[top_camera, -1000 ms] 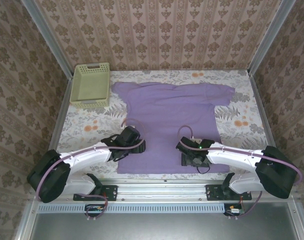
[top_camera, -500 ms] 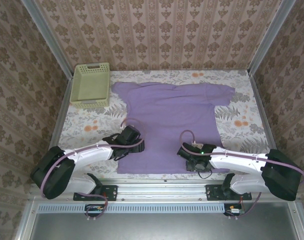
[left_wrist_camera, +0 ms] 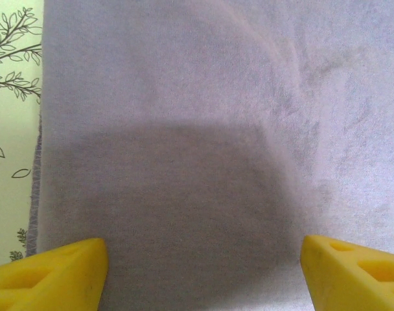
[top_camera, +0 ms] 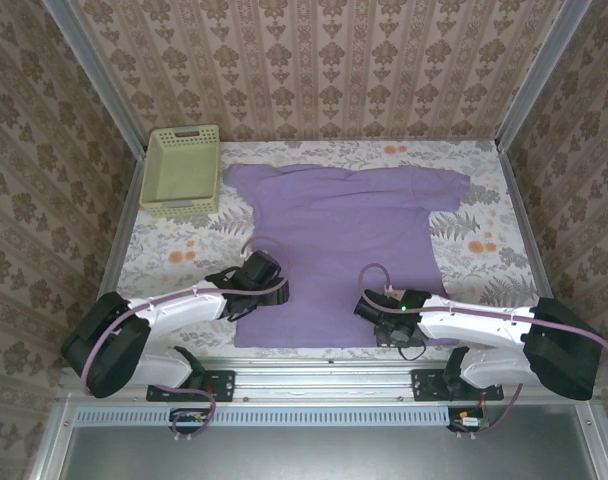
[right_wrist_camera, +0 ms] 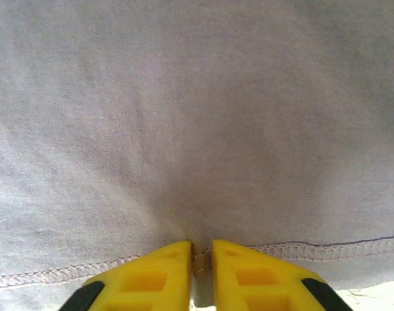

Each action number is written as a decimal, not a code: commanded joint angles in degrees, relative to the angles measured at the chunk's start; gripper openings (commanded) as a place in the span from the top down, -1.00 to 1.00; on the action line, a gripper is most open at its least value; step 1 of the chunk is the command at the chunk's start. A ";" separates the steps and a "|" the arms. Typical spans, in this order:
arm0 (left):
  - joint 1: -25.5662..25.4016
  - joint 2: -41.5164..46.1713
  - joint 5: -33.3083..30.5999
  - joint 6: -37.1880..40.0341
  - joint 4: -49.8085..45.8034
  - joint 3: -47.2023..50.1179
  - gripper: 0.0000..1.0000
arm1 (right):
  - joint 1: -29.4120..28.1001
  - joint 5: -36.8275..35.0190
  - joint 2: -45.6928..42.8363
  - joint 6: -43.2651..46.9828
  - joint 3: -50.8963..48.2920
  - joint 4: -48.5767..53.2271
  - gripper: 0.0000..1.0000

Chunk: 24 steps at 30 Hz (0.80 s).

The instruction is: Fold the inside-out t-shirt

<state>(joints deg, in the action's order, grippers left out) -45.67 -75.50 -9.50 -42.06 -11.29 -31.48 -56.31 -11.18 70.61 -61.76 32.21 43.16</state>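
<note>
The inside-out t-shirt (top_camera: pixel 344 225) lies flat on the table, lavender-purple, with its collar toward the back wall and its hem toward the arms. My left gripper (top_camera: pixel 242 303) hovers over the shirt's lower left corner. In the left wrist view its yellow fingers (left_wrist_camera: pixel 54 272) stand wide apart over the fabric (left_wrist_camera: pixel 203 129), with nothing between them. My right gripper (top_camera: pixel 386 326) sits at the lower right part of the hem. Seen from the right wrist, it (right_wrist_camera: pixel 201 249) is shut on a pinch of the stitched hem (right_wrist_camera: pixel 326 248), and the cloth (right_wrist_camera: pixel 197 116) puckers toward the fingertips.
A pale green plastic basket (top_camera: pixel 184 170) stands at the back left, just beside the shirt's left sleeve. The floral tablecloth (top_camera: pixel 174 250) shows to the left and right of the shirt. Patterned walls close in the table on three sides.
My right gripper has closed from wide open onto the shirt's hem and shifted slightly toward the near edge. The left gripper has stayed open and almost still.
</note>
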 commanded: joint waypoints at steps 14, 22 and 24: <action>-0.20 3.49 -0.76 2.37 -2.69 -1.48 -0.65 | -0.72 -4.11 -2.27 -0.08 3.17 7.25 0.89; -0.20 4.40 -0.52 3.40 -3.83 -2.26 -0.70 | -0.73 0.65 -3.45 1.12 1.66 2.41 0.35; -0.20 4.40 -0.33 3.31 -3.63 -2.05 -0.71 | -0.73 1.64 -2.66 1.06 1.20 0.89 0.31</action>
<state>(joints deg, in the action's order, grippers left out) -45.71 -72.18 -9.45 -40.05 -13.65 -32.34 -56.69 -11.62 67.51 -61.10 33.80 46.13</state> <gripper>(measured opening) 0.852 0.340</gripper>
